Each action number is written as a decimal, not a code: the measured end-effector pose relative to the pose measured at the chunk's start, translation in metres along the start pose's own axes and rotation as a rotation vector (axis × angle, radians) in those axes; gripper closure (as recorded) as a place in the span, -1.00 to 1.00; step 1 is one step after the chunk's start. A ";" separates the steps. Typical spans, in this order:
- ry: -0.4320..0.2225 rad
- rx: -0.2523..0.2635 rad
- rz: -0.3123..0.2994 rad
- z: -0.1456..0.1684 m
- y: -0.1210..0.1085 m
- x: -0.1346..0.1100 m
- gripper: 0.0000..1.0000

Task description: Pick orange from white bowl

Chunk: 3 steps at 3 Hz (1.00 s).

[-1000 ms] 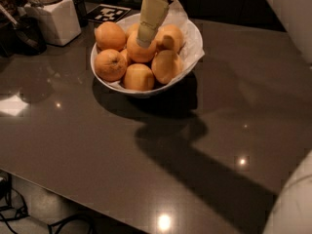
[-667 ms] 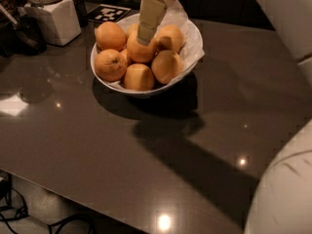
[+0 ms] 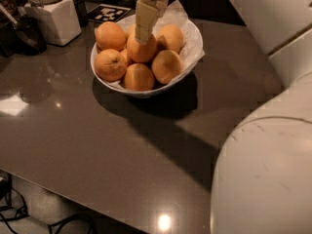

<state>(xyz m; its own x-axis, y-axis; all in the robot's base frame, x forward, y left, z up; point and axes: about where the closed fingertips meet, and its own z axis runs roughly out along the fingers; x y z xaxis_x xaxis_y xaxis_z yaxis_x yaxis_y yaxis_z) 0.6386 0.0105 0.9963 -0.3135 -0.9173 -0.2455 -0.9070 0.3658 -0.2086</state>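
Note:
The white bowl point(image 3: 192, 33) stands at the back middle of the dark table, with crumpled white paper lining above its far rim. It holds several smooth oranges. My gripper point(image 3: 144, 33) comes down from the top edge with its cream tip on the top middle orange point(image 3: 141, 50). Another orange point(image 3: 111, 65) at the bowl's left shows a dark puckered dimple. My gripper hides part of the middle orange.
A white square-based jar point(image 3: 54, 16) stands at the back left beside a dark object point(image 3: 24, 33). A black-and-white marker tag point(image 3: 108, 12) lies behind the bowl. My white arm body point(image 3: 268, 165) fills the right side. The table's front edge point(image 3: 97, 206) runs along the bottom left.
My gripper stays at the top middle orange in the bowl. My white arm body has swung in and now covers much more of the lower right.

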 end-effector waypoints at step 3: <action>0.046 -0.033 -0.007 0.035 -0.014 -0.004 -0.42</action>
<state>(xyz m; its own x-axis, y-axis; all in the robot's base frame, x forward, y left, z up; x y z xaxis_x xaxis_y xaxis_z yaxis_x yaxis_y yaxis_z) 0.6625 0.0147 0.9666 -0.3193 -0.9261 -0.2008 -0.9177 0.3551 -0.1784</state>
